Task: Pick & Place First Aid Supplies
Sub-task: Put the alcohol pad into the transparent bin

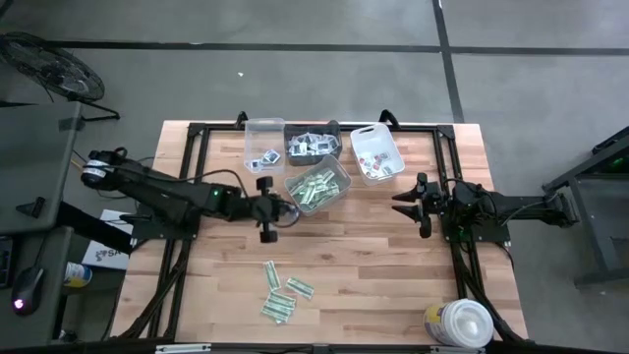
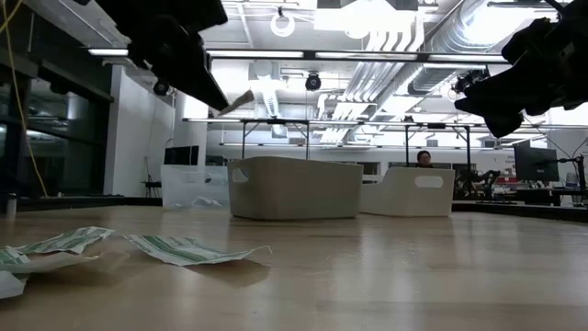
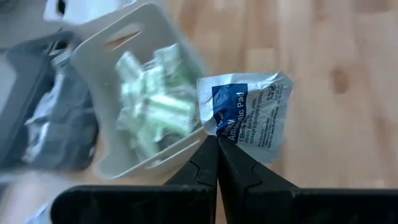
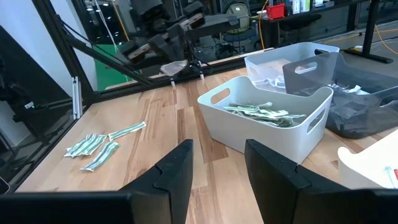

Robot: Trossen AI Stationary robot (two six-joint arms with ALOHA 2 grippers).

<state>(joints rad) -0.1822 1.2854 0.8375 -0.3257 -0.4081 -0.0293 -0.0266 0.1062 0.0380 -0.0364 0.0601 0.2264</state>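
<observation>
Grey concrete floor (image 1: 324,59) surrounds the wooden table (image 1: 373,265); white ducts (image 2: 432,37) run under a bright ceiling.

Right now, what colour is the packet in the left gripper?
White packet with a blue printed panel and dark text; clearest in the left wrist view.

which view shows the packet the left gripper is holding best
The left wrist view: the crinkled white packet with a blue label sits pinched in the shut left gripper, print visible. The low view and right wrist view show a small pale flap; the high view barely shows it.
</observation>
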